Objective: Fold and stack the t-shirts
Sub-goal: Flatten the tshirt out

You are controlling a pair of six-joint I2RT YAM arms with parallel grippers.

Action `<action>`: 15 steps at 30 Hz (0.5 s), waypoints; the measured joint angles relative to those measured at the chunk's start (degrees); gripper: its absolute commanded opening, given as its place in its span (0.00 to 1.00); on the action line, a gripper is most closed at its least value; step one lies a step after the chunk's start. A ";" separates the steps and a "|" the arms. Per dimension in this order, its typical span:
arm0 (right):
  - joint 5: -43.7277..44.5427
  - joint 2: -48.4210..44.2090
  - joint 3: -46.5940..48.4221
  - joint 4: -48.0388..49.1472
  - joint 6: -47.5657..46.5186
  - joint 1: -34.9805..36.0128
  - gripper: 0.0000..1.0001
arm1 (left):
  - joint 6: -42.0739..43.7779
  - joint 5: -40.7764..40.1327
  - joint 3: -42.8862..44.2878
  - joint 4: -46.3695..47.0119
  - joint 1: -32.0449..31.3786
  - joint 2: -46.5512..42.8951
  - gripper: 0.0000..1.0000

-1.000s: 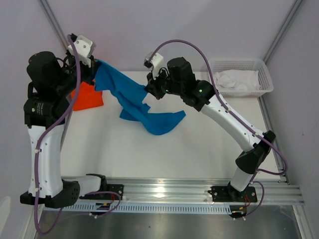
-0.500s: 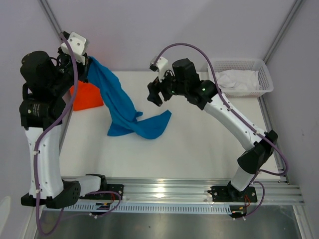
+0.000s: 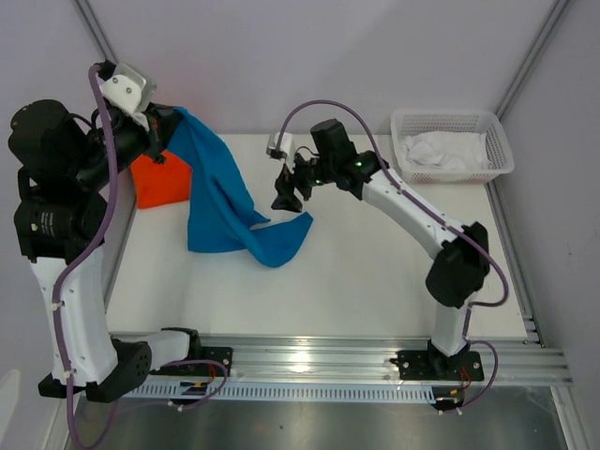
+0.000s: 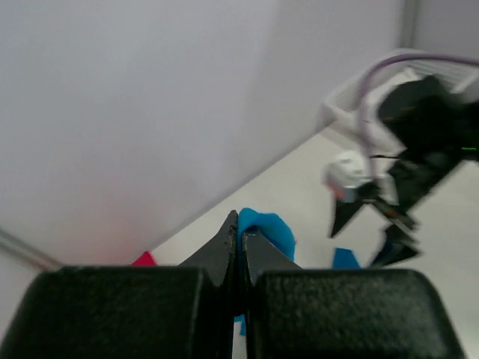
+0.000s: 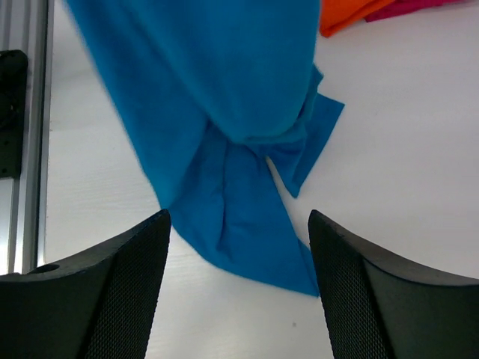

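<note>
From above, the left gripper [image 3: 165, 122] is pressed shut on an upper edge of the blue shirt [image 3: 220, 192]. It is raised over the worktop's [image 3: 375, 262] far-left corner, on an arm that stands tall and bends at the top. The shirt hangs from it, and its lower end trails on the worktop toward the middle. The orange shirt [image 3: 161, 181] lies folded at the far-left edge, partly behind the blue one. The right gripper [image 3: 289, 189] is spread and holds nothing. Its arm reaches from the near right to the far middle, just beside the shirt's tail. A basket [image 3: 497, 141] sits at the far-right corner.

In the left wrist view, the left gripper's fingers [image 4: 228, 247] are shut together, with blue cloth [image 4: 263, 228] pinched at their tips. The right gripper [image 4: 374, 224] shows beyond, jaws apart.

In the right wrist view, the fingers [image 5: 120, 292] stand wide apart above the blue shirt [image 5: 224, 112], not touching it. The orange shirt [image 5: 348, 15] and a red shirt [image 5: 419, 6] show at the top edge.
</note>
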 measured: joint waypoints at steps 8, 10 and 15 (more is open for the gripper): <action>-6.71 18.05 11.19 5.11 6.21 -2.12 0.78 | -0.63 19.12 5.53 -12.98 0.04 2.12 0.00; -7.15 20.33 13.79 5.75 7.67 -2.14 0.77 | -0.63 22.14 8.04 -15.72 0.07 2.64 0.00; -8.85 22.01 18.73 7.56 11.50 -2.16 0.74 | -0.74 26.29 11.50 -19.67 0.20 1.40 0.00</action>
